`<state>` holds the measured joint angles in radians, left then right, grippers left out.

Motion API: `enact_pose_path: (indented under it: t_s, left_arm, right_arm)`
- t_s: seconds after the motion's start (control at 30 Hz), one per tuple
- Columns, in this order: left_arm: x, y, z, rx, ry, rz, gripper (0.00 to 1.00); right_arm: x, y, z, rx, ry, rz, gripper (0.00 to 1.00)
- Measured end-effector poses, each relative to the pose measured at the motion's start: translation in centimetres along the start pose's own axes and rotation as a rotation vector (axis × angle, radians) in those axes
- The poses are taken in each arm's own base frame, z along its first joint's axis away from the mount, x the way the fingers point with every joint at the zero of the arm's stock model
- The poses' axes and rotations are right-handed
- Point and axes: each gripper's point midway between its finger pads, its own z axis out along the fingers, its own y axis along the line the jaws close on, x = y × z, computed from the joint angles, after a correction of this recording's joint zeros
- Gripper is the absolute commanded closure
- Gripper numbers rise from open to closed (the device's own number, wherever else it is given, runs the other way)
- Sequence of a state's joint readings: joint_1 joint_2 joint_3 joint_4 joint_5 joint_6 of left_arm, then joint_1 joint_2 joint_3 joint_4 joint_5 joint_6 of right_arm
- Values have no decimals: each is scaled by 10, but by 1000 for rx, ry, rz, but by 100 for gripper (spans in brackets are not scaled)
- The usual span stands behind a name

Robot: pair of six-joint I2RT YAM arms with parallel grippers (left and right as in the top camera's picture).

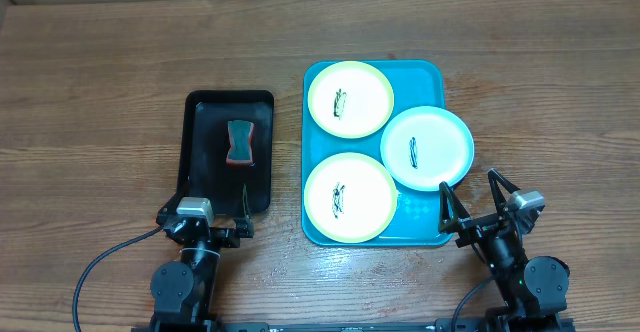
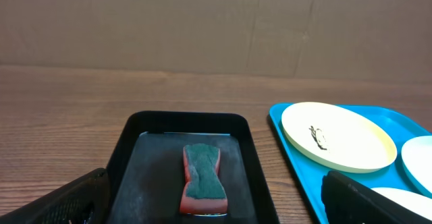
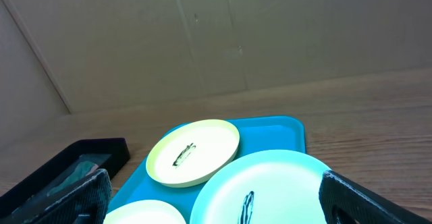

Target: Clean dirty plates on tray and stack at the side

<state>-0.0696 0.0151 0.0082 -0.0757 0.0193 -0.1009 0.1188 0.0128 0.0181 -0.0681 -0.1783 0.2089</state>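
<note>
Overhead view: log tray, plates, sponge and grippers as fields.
far plate: yellow-green rim, dark centre mark
near plate: same, marked
right plate: blue-white, marked, overhangs the right rim
tray: turquoise, holds all three
sponge: in black tray, left of the turquoise one
left gripper: open, empty
right gripper: open, empty
stack: none yet

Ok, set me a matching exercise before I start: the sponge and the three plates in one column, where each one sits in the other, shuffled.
Things:
1. sponge
2. blue-white plate
3. far yellow-green plate
4. near yellow-green plate

Places:
A. right side of the turquoise tray, overhanging its rim
B. turquoise tray, near left part
C. inside the black tray
D. turquoise tray, far left part

Pairs: 1-C, 2-A, 3-D, 4-B.
</note>
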Motion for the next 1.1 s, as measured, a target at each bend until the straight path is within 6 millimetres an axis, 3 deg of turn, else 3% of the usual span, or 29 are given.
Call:
enact_pose_path:
  t_s: [1.1]
  left_arm:
    - [0, 1, 0, -8, 0, 0, 0]
  right_arm:
    - [-3, 1, 0, -4, -11, -2, 0]
